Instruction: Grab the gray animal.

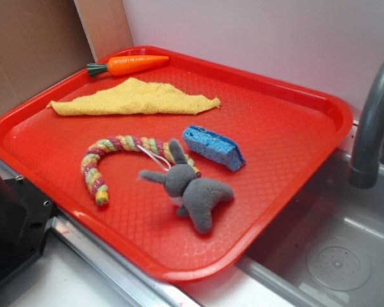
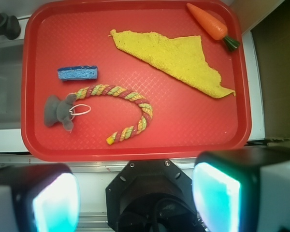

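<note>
**While the gripper waits off the tray, the bunny lies tangled close to a rope toy**

Seen from the wrist camera, the gripper (image 2: 135, 193) hangs over the counter just outside the near rim of the red tray (image 2: 135, 147), its two fingers spread wide with nothing between them. The gray animal (image 1: 191, 190), a small plush bunny, lies on its side near the tray's sink-side edge. Its ears touch one end of a striped rope toy (image 1: 115, 157), and a thin white loop (image 2: 80, 109) rests across its head. A blue sponge (image 1: 213, 146) sits just beside it. A yellow cloth (image 1: 133, 98) and a toy carrot (image 1: 129, 64) lie well apart from the bunny.

The likeliest slip is closing on the head end, where the fingers could catch the rope or the loop. A grasp on the soft body may also squash and slide out.
</note>
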Action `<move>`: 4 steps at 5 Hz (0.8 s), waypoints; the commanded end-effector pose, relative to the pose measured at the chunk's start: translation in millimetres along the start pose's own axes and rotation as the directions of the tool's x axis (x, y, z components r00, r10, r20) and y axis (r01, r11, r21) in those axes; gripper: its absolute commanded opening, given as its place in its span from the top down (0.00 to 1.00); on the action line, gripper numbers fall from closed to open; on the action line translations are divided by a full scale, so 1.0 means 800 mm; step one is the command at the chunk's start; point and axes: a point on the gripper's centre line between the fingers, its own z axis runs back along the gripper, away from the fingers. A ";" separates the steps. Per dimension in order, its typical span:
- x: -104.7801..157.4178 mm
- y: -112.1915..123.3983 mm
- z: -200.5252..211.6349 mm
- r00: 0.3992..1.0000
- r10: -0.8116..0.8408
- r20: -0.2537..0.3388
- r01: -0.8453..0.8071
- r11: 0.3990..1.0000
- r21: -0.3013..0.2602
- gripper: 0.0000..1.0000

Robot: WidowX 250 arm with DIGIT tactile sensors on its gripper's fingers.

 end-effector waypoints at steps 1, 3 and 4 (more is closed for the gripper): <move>0.000 0.000 0.000 1.000 0.000 0.000 0.000 1.000 0.000 0.00; 0.036 -0.034 -0.029 0.909 -0.416 0.026 0.416 0.909 0.011 0.00; 0.045 -0.057 -0.040 0.789 -0.611 0.055 0.612 0.791 0.008 0.00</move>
